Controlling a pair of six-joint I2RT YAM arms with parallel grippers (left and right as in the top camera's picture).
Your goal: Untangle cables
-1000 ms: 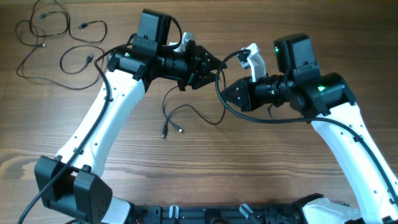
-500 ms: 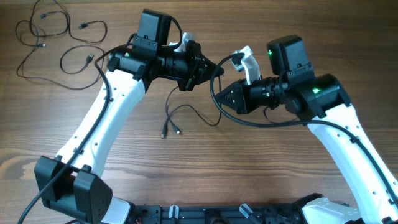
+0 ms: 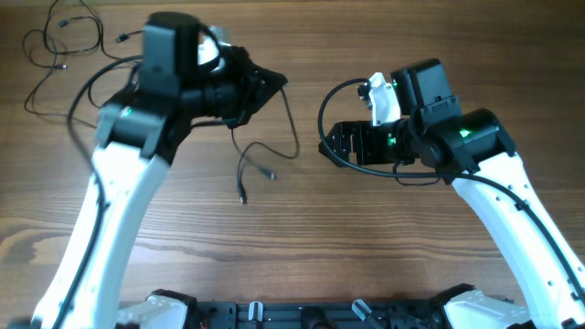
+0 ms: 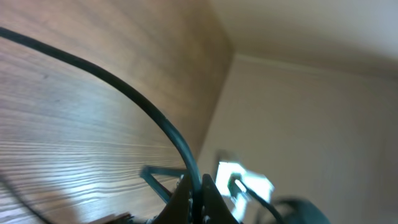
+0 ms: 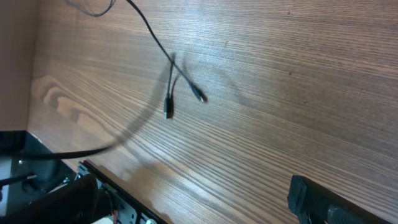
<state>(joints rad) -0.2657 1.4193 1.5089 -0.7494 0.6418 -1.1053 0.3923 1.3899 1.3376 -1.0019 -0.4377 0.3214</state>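
Note:
One thin black cable point(image 3: 294, 137) hangs from my left gripper point(image 3: 280, 82), which is shut on it above the table's middle. The strand loops down to two small plug ends point(image 3: 243, 196) lying on the wood. In the left wrist view the cable point(image 4: 124, 87) curves in from the upper left and vanishes between the closed fingertips of the left gripper point(image 4: 198, 190). My right gripper point(image 3: 327, 144) stands open to the right of the strand, holding nothing. The right wrist view shows the plug ends point(image 5: 168, 112) on the table far ahead of the right gripper point(image 5: 193, 208). More cables point(image 3: 64, 55) lie as loose loops at the far left.
Wooden table point(image 3: 366, 247) all around. The thick black cord of the right arm point(image 3: 334, 96) arcs beside its wrist. The robot's base rail point(image 3: 302, 315) runs along the front edge.
My right gripper has opened and let go of the cable. The left arm has swung left and back, carrying the held cable with it; the plug ends stayed about where they were.

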